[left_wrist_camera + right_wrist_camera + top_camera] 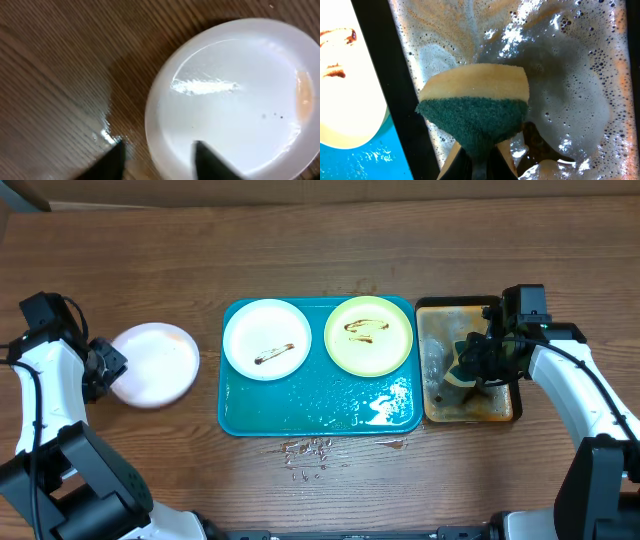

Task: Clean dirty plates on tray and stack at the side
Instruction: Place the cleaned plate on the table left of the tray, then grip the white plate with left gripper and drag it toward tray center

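Observation:
A white plate (265, 338) with a brown smear and a pale yellow-green plate (369, 334) with brown smears lie on the wet teal tray (300, 412). A second white plate (155, 364) lies on the table left of the tray. My left gripper (103, 368) is open at that plate's left rim; in the left wrist view the gripper (159, 161) hovers above the rim of the plate (235, 100). My right gripper (483, 362) is shut on a yellow and green sponge (475, 107) above the black-rimmed tray (432, 380).
The black-rimmed tray (560, 65) holds foamy brown water. Water drops (310, 450) lie on the wooden table in front of the teal tray. A wet spot (105, 134) shines on the wood by the left plate.

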